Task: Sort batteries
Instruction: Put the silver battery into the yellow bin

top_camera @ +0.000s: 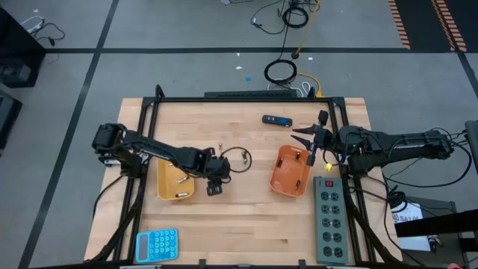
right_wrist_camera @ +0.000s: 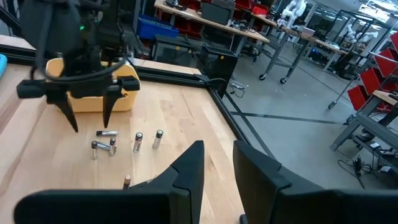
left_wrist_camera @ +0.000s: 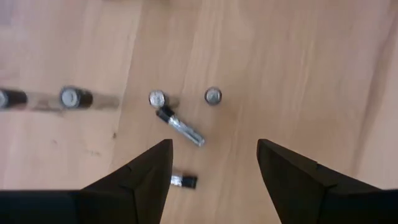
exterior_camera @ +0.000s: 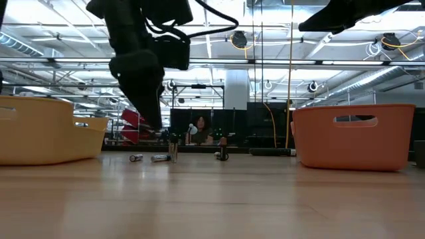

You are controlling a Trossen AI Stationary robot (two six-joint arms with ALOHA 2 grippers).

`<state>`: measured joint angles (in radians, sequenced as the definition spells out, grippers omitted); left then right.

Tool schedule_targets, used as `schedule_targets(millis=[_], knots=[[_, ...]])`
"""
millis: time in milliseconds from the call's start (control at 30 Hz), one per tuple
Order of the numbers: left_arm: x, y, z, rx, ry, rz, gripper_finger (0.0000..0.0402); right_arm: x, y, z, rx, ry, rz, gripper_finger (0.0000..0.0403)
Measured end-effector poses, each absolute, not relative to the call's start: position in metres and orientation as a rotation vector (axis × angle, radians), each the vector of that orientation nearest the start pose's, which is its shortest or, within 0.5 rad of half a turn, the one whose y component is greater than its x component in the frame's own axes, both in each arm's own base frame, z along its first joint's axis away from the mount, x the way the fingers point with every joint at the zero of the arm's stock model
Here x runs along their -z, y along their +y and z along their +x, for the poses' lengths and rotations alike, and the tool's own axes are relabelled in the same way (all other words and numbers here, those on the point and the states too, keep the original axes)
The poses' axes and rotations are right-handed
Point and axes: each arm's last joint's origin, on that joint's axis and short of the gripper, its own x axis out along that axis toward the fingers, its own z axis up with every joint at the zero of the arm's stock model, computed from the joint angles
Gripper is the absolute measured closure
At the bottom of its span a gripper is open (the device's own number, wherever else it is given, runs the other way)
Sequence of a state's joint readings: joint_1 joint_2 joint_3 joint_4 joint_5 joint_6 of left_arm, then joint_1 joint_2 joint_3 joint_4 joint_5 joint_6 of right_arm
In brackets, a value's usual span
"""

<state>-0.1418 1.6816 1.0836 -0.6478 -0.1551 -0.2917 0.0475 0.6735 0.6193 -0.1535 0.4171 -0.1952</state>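
Left wrist view showing left gripper (left_wrist_camera: pixel 211 171) spread wide, hovering over loose batteries (left_wrist_camera: pixel 184 129) mid-table, gripping nothing. Risking fingers nudging upright cells, toppling and rolling them tableward edge. Right gripper (right_wrist_camera: pixel 217 163) idling part-closed, empty, above orange bin (top_camera: pixel 290 170).

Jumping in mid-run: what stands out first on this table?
The left pincer hangs open over a loose scatter of batteries on the wooden table, beside the yellow tray. The right pincer waits above the orange tray near the grey power strip.

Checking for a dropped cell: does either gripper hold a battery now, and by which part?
Neither. The left gripper hangs open above loose batteries; the right gripper is empty.
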Motion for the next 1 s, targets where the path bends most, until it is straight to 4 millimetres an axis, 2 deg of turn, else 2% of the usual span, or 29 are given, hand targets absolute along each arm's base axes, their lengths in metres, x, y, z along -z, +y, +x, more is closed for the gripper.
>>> schedule_targets(millis=[700, 1000], knots=[[-0.162, -0.043, 0.332, -0.211, 1.164, -0.052, 0.0158, -0.296, -0.004, 0.154, 0.347, 0.238, -0.243, 0.0326], [-0.150, -0.044, 0.339, -0.215, 1.160, -0.059, 0.0208, -0.296, -0.004, 0.154, 0.347, 0.237, -0.243, 0.0326]])
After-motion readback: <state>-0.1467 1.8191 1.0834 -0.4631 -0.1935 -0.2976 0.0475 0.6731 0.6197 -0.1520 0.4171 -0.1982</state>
